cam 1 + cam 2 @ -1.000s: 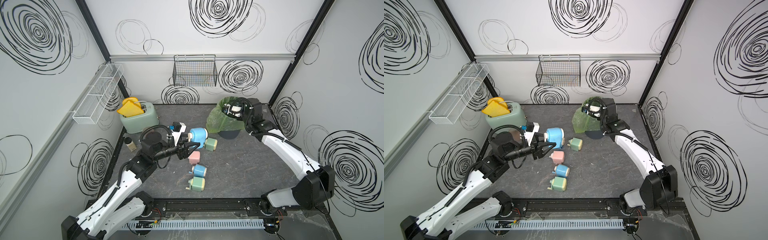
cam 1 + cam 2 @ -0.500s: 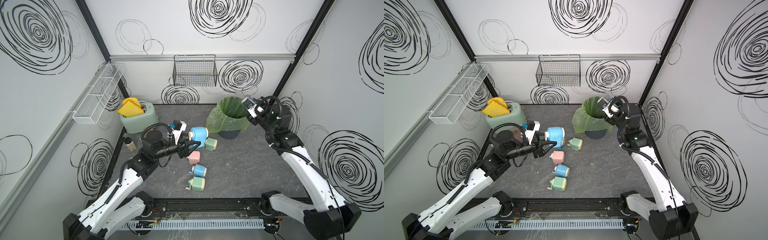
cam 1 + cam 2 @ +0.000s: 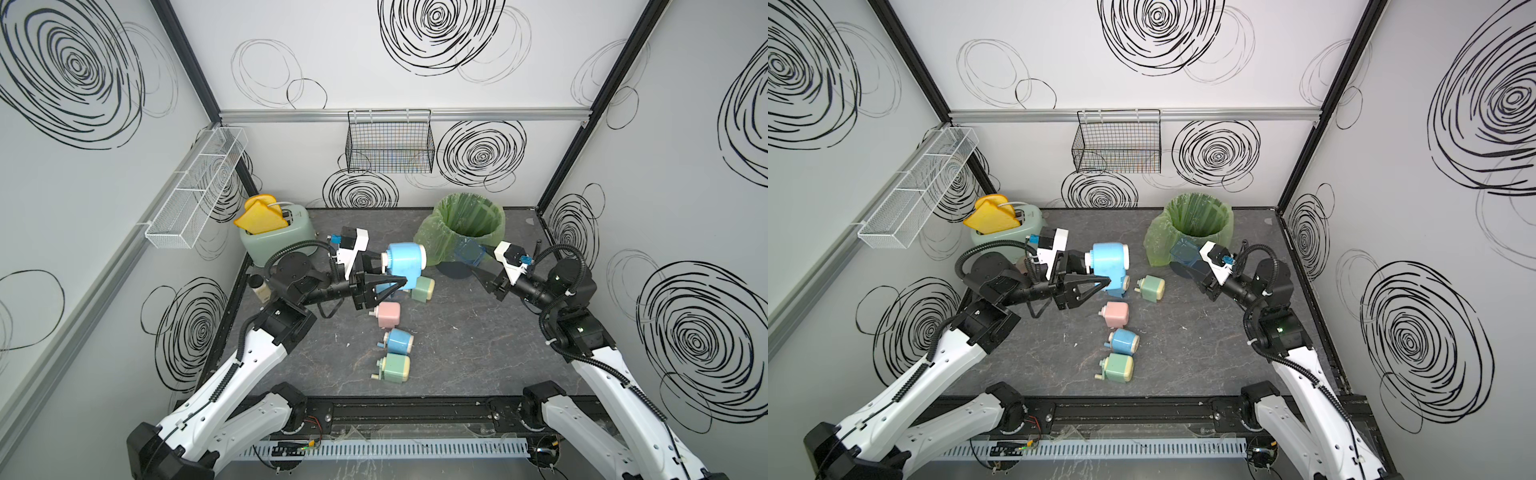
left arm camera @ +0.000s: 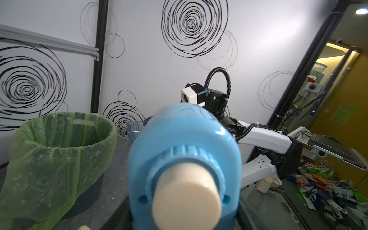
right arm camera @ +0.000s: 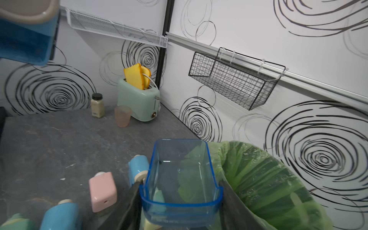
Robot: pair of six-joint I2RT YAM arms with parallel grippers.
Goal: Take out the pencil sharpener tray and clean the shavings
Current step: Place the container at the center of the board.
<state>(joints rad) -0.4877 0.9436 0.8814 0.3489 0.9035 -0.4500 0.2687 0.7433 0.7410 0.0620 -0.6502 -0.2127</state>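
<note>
My left gripper [image 3: 388, 272] is shut on a large blue pencil sharpener [image 3: 405, 264] and holds it above the table; its cream knob is at the lower middle of the left wrist view [image 4: 187, 197]. A clear blue tray [image 5: 181, 179] sits between the fingers of my right gripper [image 5: 180, 191], which is shut on it. In both top views the tray [image 3: 469, 253] [image 3: 1185, 251] hangs by the near rim of the green-lined bin [image 3: 465, 220]. The tray looks empty. The shavings are out of view.
Several small sharpeners lie mid-table: green [image 3: 423, 289], pink [image 3: 389, 313], blue [image 3: 399, 340], green [image 3: 395, 369]. A mint toaster [image 3: 276, 232] with yellow toast, a jar [image 3: 259, 286] and a pink cup [image 5: 122, 116] stand at the back left. A black wire basket [image 3: 390, 143] hangs on the back wall.
My right arm has swung away from above the bin and is now at the bin's front right, still holding the tray. The left arm and the sharpener have risen.
</note>
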